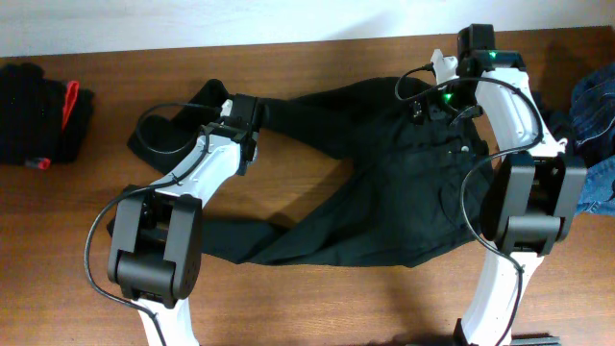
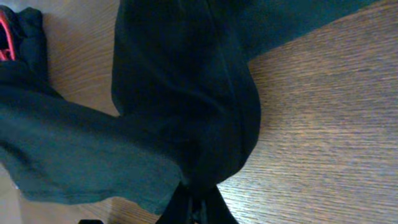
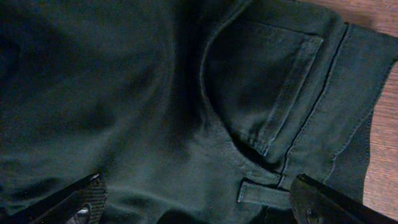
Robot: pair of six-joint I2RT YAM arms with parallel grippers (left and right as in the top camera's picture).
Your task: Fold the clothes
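Observation:
Dark green trousers (image 1: 384, 183) lie spread on the wooden table, waist to the right and one leg reaching up to the left. My left gripper (image 1: 246, 123) is at that upper leg. In the left wrist view its fingers (image 2: 196, 208) are shut on a bunched fold of the trouser leg (image 2: 186, 93). My right gripper (image 1: 444, 94) hovers over the waist end. In the right wrist view its fingers (image 3: 202, 202) are wide apart over the pocket (image 3: 261, 93) and a belt loop (image 3: 264, 194), holding nothing.
A black garment with a red strap (image 1: 43, 111) lies at the far left; it also shows in the left wrist view (image 2: 15, 34). Blue jeans (image 1: 596, 120) are piled at the right edge. Bare wood (image 1: 317, 298) runs along the front.

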